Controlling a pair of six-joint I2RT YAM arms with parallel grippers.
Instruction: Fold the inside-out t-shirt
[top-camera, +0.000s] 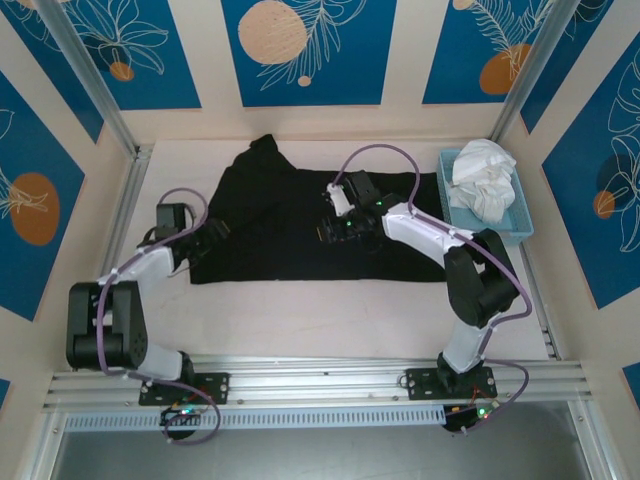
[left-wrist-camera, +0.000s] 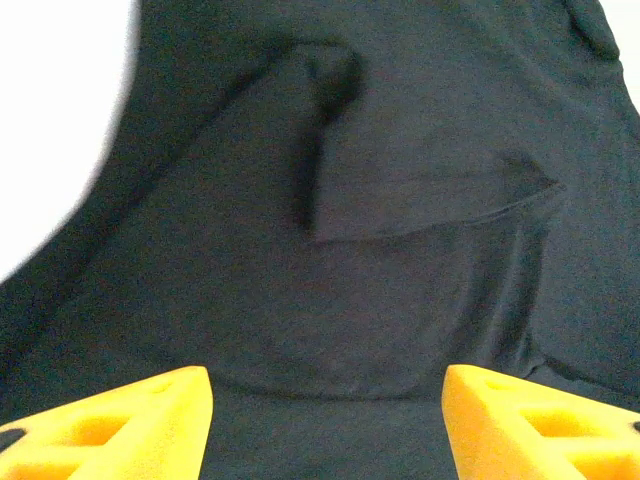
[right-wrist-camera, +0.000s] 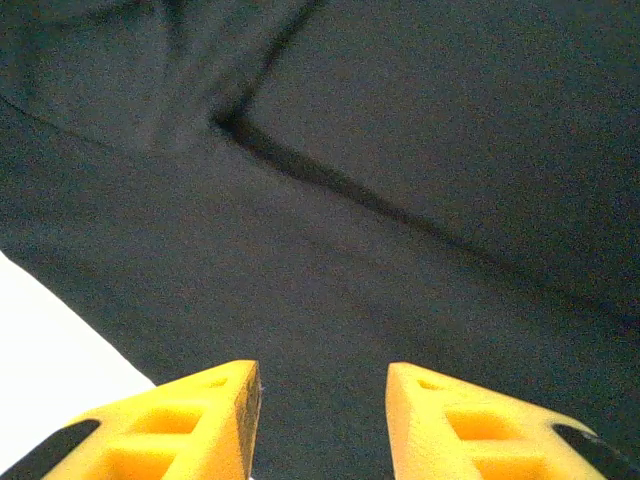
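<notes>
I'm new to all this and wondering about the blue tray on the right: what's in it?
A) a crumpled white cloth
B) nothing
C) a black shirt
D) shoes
A: a crumpled white cloth sits in the blue tray, while the black shirt lies spread out beside it.

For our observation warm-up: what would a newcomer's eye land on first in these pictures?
A large black cloth t-shirt lies spread across the pale table. At the right edge, a crumpled white cloth garment sits in a light blue basket. The yellow-fingered left hand and right hand are open over the dark fabric.
</notes>
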